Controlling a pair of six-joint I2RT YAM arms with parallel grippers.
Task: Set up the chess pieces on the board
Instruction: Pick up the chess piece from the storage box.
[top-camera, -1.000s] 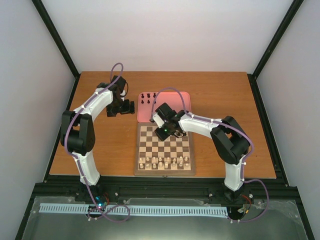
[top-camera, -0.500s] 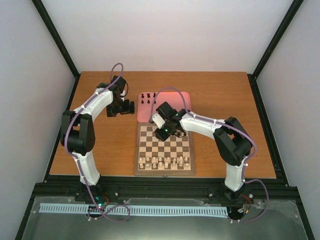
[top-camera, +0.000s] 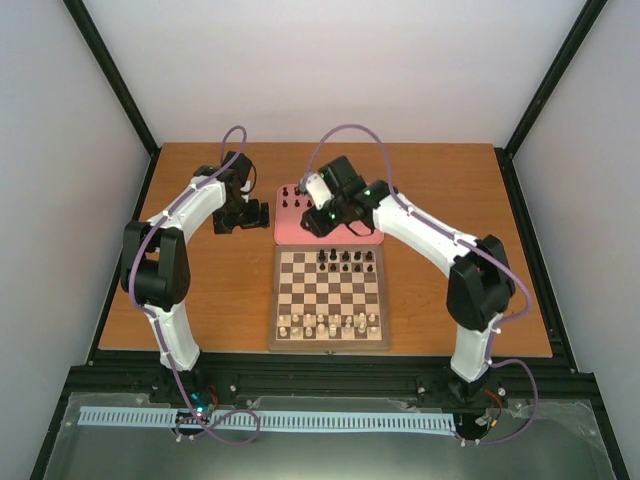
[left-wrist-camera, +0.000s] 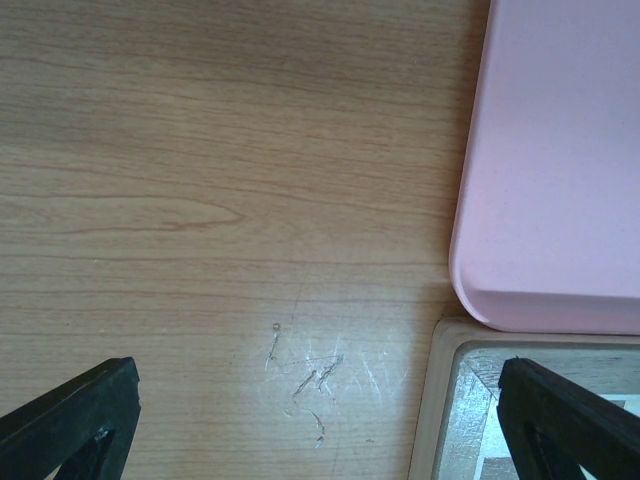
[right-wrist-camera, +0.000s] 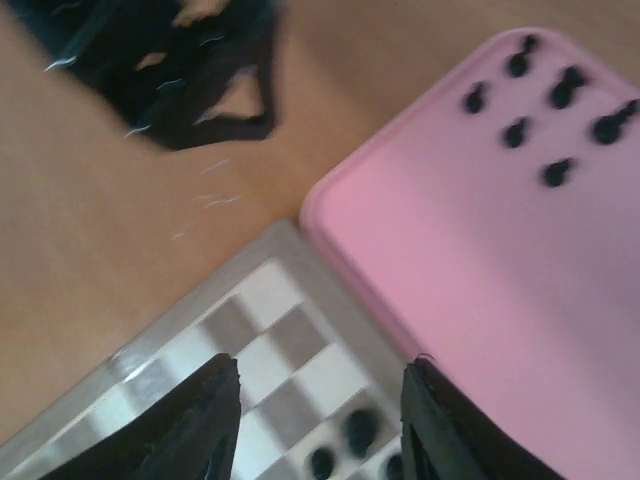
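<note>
White walls (top-camera: 320, 70), black frame (top-camera: 118, 85), wooden table (top-camera: 450, 200)

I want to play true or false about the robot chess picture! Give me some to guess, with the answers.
1. Small black chess pieces sit on the pink rounded tray. True.
2. The right fingers hold a black piece. False: they are open and empty.
3. Small cream chess pieces stand at the near edge of the chequered wooden board. True.
4. The left fingers hang over the board's middle. False: they are over the brown wooden table, beside the tray.
</note>
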